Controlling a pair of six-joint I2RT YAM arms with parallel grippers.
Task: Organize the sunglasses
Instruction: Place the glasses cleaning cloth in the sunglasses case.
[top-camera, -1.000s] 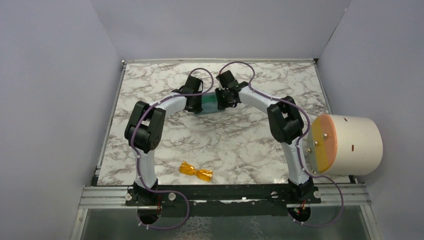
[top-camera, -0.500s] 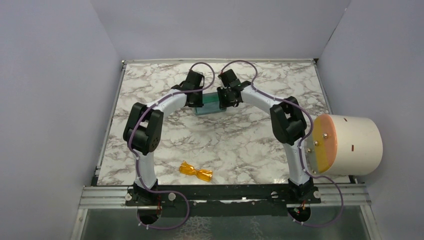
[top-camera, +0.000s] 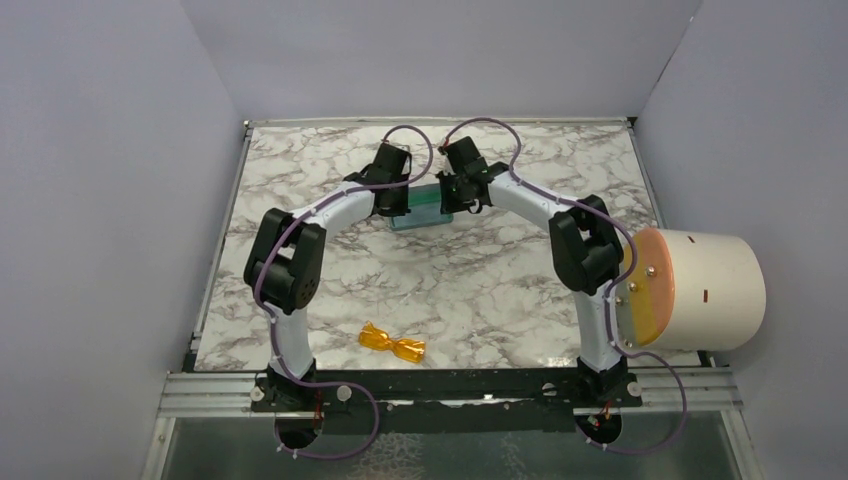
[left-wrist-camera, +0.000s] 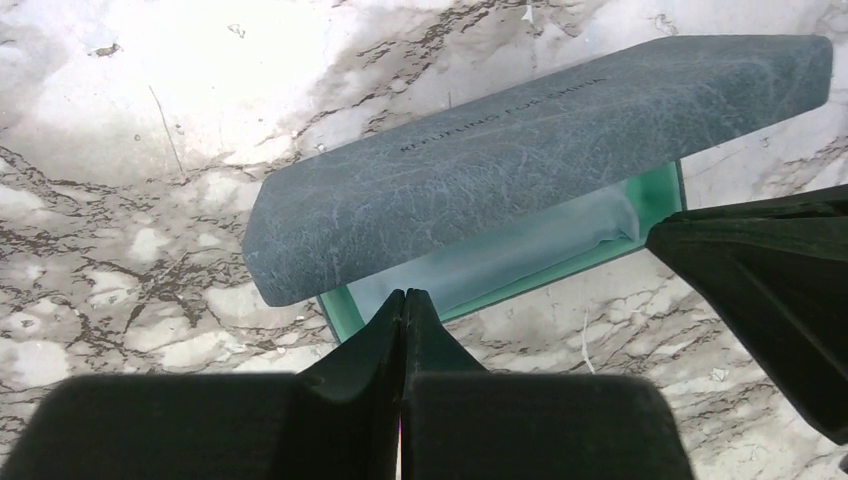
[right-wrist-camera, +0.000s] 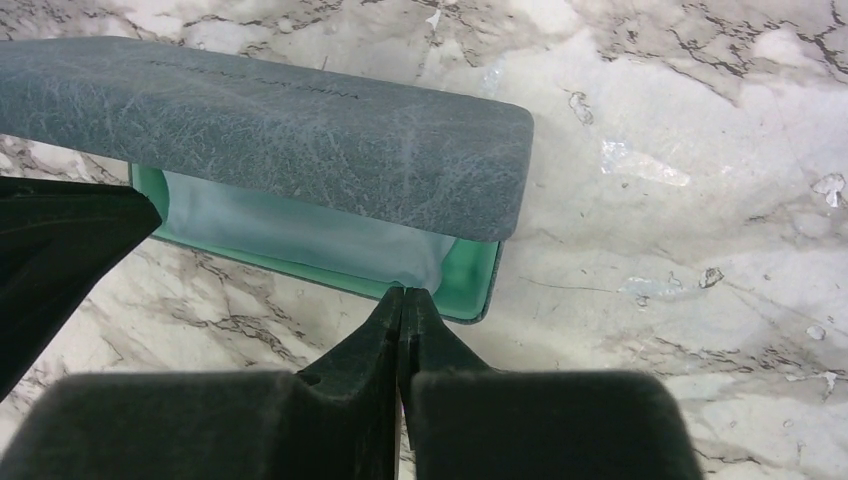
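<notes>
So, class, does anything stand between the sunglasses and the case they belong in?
Nothing lies on the table between the sunglasses and the case. But the lid hangs low over the opening, a pale cloth lies inside, and the left gripper and right gripper, both shut, sit at its edge.

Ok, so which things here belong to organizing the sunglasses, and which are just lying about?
For the job: orange sunglasses; open blue-grey case; light blue cloth inside it.
Just lying about: cream cylinder with an orange face, at the far right.
</notes>
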